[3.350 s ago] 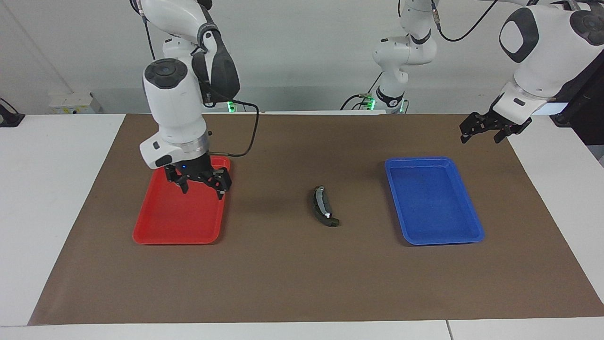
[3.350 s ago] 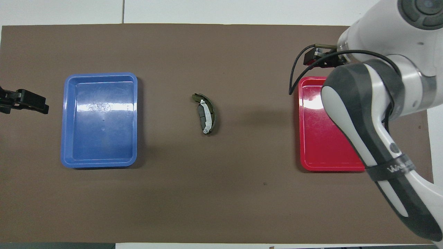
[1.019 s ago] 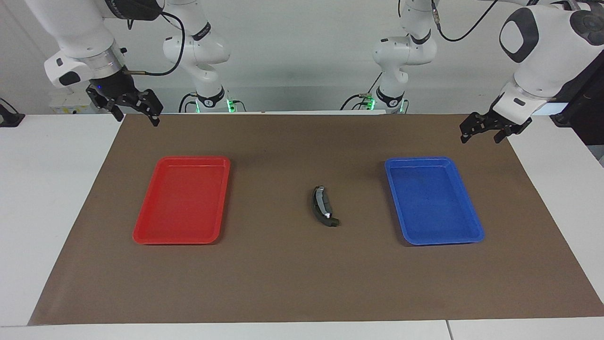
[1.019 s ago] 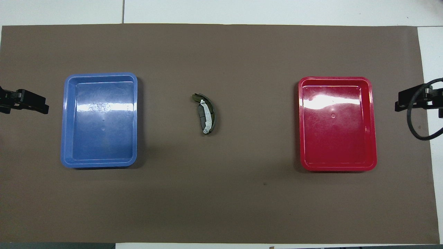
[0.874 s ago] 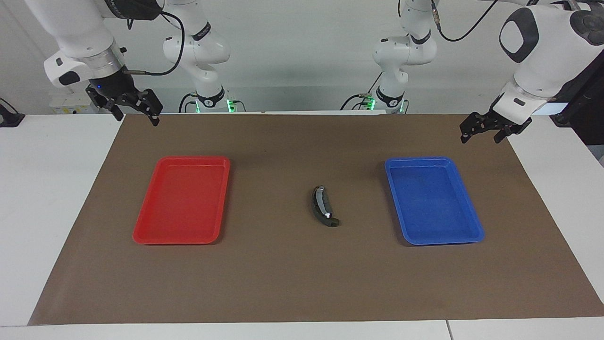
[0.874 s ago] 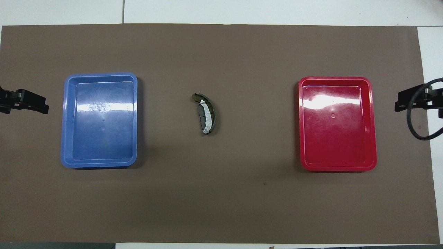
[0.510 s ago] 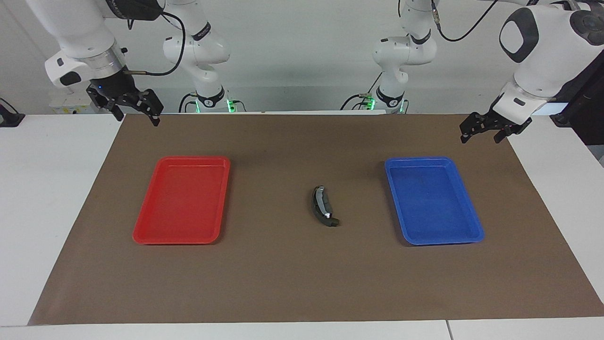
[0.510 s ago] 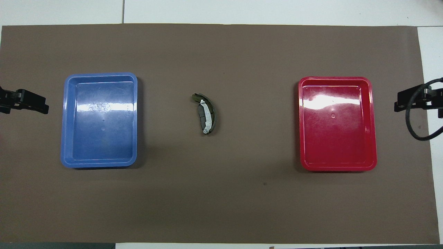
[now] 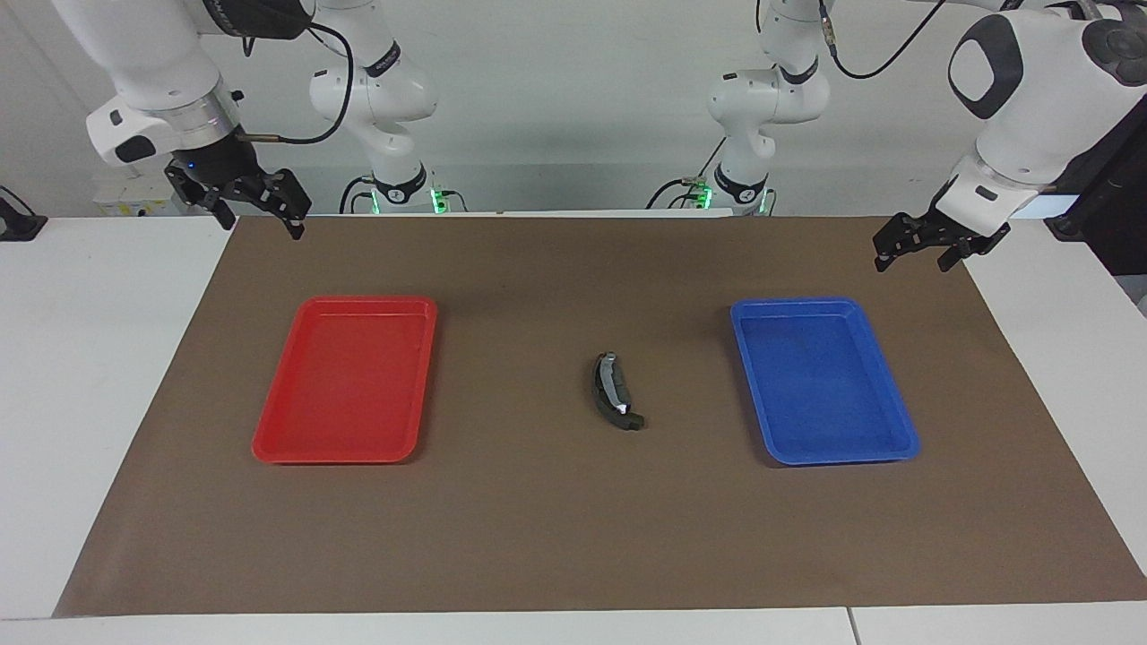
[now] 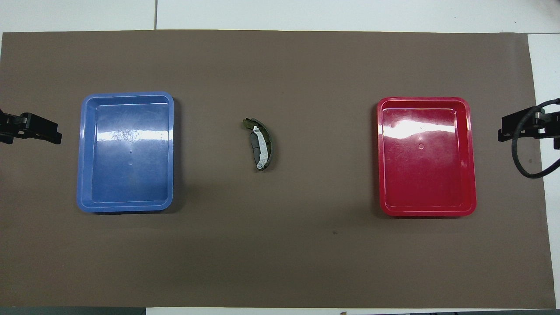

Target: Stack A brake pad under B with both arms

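Observation:
B, the long crescent shoe [image 9: 615, 394] with a pale strip and a white spot, lies on the brown mat midway between the two trays. It also shows in the overhead view [image 10: 262, 145]. The A brake pad [image 10: 253, 150], short and dark grey, lies under it, with only its inner edge showing. My right gripper [image 9: 258, 219] is open and empty, raised over the mat's edge at the right arm's end; it shows at the overhead view's edge [image 10: 509, 127]. My left gripper [image 9: 914, 262] is open and empty over the mat's edge at the left arm's end, also seen from overhead [image 10: 43, 129].
A red tray [image 9: 345, 376] lies toward the right arm's end and a blue tray [image 9: 820, 381] toward the left arm's end, both with nothing in them. The brown mat [image 9: 573, 520] covers the table's middle.
About three seconds ago my right gripper hung high by the red tray; it has since risen and pulled back to the mat's edge. Over the last second nothing has visibly moved.

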You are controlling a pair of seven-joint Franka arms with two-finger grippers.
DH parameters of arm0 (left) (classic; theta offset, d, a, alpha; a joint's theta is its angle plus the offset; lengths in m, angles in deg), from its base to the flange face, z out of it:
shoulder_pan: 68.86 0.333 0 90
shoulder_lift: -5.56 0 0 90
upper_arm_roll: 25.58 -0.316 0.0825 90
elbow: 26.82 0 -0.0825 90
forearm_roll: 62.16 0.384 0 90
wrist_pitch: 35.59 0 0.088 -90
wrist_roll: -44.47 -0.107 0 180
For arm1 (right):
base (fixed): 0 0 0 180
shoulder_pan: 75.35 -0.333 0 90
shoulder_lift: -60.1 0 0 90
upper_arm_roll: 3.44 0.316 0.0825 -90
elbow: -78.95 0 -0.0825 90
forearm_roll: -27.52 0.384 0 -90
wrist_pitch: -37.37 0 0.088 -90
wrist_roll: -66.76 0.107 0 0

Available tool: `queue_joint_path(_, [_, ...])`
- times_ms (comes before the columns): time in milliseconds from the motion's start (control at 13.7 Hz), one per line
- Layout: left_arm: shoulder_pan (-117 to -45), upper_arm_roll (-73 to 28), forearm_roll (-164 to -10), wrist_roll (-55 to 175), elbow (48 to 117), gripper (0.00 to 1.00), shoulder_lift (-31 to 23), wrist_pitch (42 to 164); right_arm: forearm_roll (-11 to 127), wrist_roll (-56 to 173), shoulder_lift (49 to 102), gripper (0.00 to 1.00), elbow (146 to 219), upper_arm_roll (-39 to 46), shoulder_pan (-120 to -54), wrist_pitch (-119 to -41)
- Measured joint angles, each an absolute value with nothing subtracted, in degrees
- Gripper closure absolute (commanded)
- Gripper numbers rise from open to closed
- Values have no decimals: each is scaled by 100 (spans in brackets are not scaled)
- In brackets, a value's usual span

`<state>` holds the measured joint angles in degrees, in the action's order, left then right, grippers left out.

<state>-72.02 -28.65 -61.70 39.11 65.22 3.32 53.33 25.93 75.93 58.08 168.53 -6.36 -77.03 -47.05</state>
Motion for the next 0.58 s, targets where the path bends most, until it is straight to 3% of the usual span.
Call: queue_joint_path(583, [-7202,-2865,-6170,3911,6522,0,332,5333,2588,7223,5808,0,16853,-637,-7703,-4705])
